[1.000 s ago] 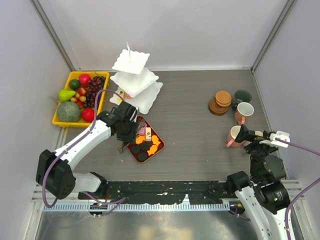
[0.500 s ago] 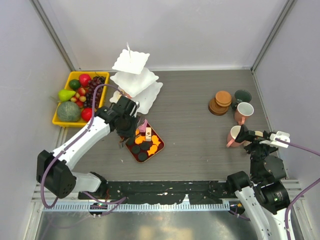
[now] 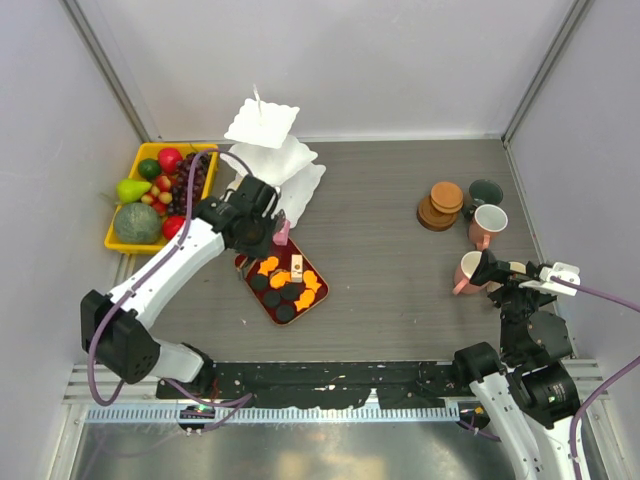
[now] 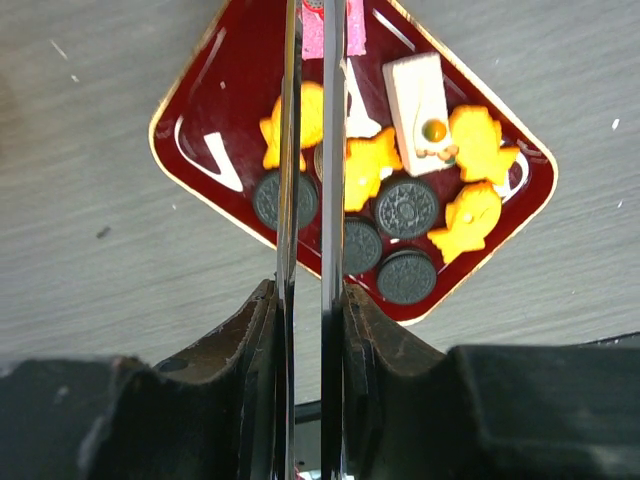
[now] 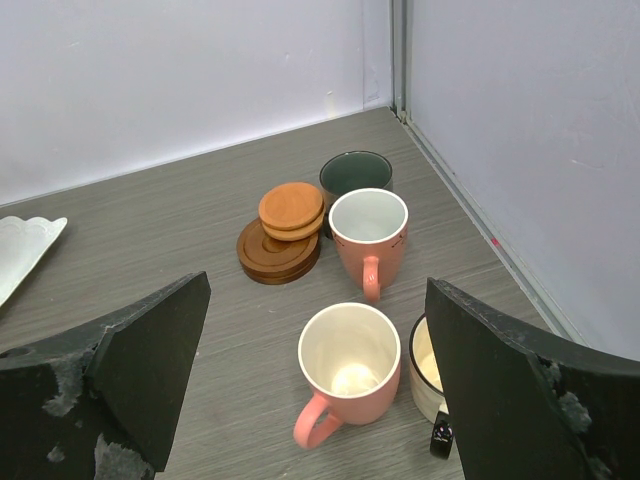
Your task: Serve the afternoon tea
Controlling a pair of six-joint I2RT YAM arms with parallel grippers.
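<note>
**One pastry in the tongs**

The white three-tier scalloped stand (image 3: 265, 125) sits beyond the dark red square tray (image 4: 210, 100). Your right gripper (image 5: 315, 290) gapes near the pink ceramic mugs (image 5: 368, 235). Your left gripper (image 4: 308, 300) clamps slim metal tongs (image 4: 305, 150), which pinch a pink pastry (image 4: 330, 30) above the tray.

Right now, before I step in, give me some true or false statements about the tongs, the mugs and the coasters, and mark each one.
1. The left fingers hold the metal tongs. True.
2. The tongs pinch a pink pastry. True.
3. The right fingers are shut on a mug. False: they stand wide open above the mugs, holding nothing.
4. The coasters lie spread out singly. False: they are stacked beside the dark green mug.
</note>
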